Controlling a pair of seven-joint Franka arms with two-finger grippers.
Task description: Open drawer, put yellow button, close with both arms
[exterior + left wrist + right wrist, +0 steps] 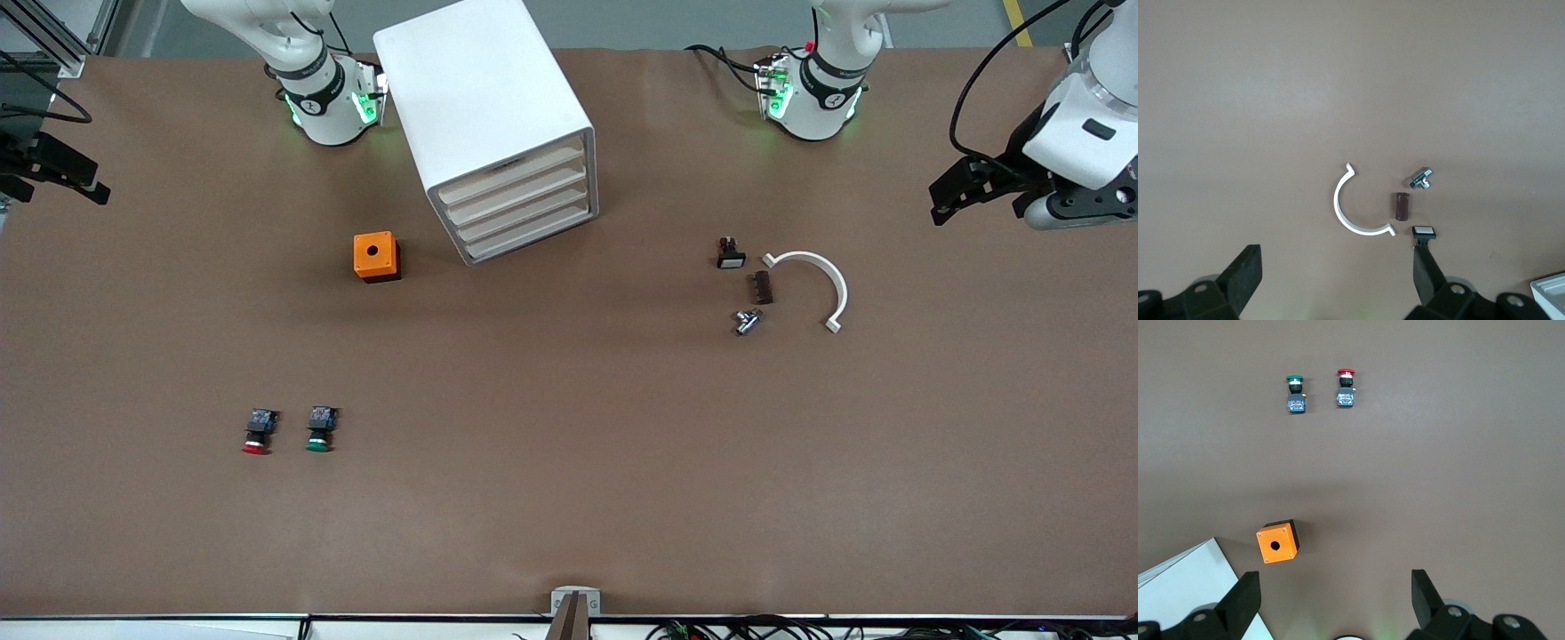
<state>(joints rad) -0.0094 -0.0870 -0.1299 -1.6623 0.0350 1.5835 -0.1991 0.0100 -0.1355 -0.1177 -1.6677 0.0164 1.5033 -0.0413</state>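
Four drawers of the white cabinet (480,98), near the table's (569,516) edge where the bases stand, all look shut, the top drawer (511,178) included, so nothing seems started; their contents are hidden. Both arms wait, left gripper (956,191) and right gripper (53,169) over their own end edges, jaws spread, empty. The yellow button is in sight, and also a red button (256,433) and a green button (320,429)
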